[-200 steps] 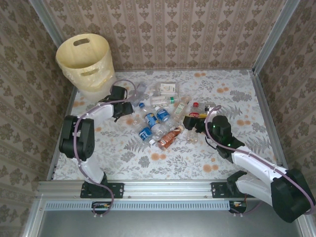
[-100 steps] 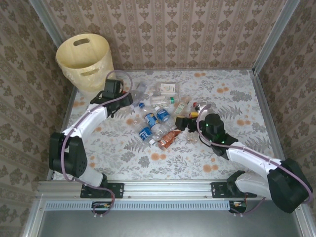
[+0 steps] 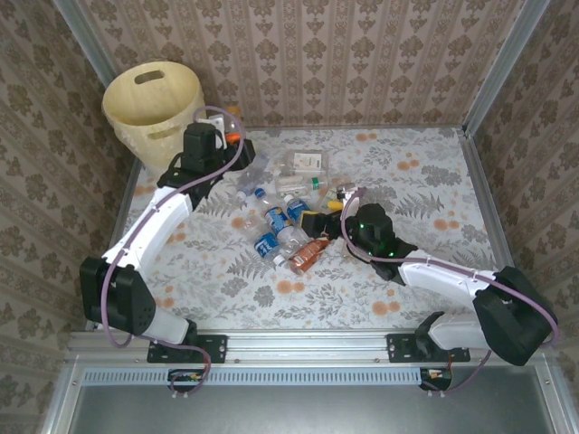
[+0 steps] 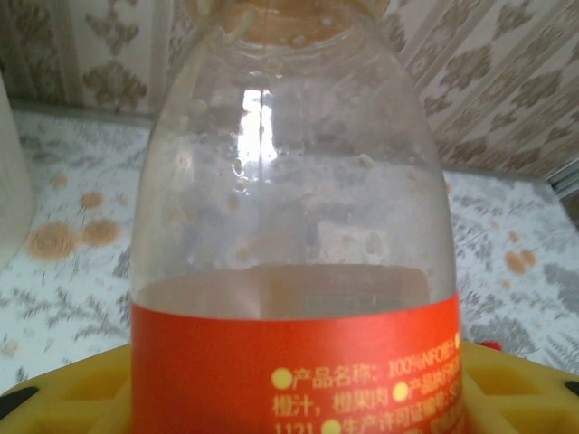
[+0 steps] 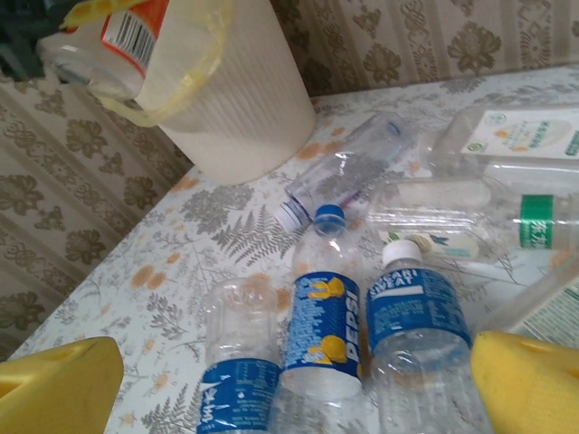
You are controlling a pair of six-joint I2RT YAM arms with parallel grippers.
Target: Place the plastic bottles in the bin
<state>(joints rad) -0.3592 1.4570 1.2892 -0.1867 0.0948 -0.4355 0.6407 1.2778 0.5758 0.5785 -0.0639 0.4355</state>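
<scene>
While left fingers (image 4: 63, 398) pinch an orange-labelled bottle (image 4: 294, 271) by the bin (image 3: 165, 136), right fingers (image 5: 54, 384) spread, Pepsi bottle (image 5: 321, 334) between.

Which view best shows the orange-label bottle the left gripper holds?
Left wrist: the orange-label bottle is close up, its clear body and printed label readable. Top external shows it tiny near the bin. Right wrist catches its barcode end at the corner.

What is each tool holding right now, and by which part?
The left tool grips an orange-labelled bottle around its labelled lower body. The right tool is open above the loose bottles, holding nothing.
</scene>
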